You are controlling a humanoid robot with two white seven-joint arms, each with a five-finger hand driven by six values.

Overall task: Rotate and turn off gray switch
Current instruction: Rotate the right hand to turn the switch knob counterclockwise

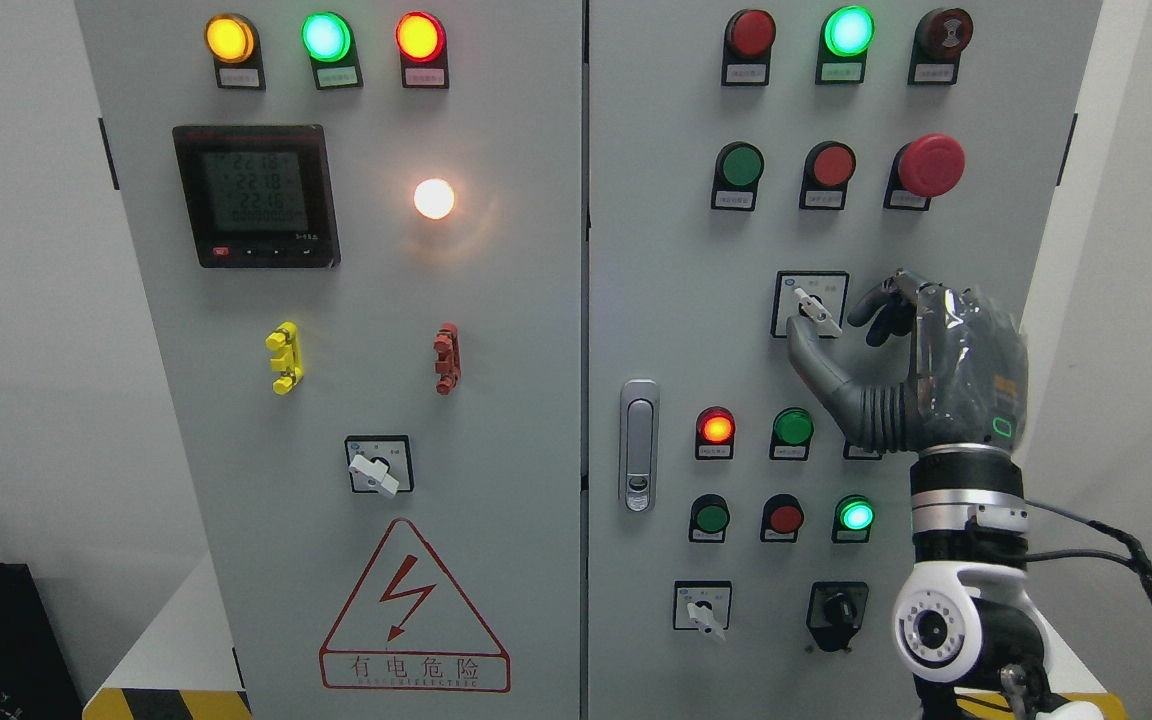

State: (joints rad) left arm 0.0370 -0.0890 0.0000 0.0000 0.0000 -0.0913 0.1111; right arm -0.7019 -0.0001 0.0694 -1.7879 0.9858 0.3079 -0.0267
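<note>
Your right robot hand is around the gray switch on the cabinet's right door.

The switch sits in its square plate at mid-height on that door, below the red mushroom button, its white lever tilted down to the right. Your thumb comes up from below to the lever's left side, and your curled fingers close in from the right, just beside it. The cabinet's latch handle lies lower left.

Meter display: three rows reading about 221.8, 221.8, 221.6
Warning triangle sign: 有电危险, over a smaller line too small to read
Button label plates: print illegible
</note>
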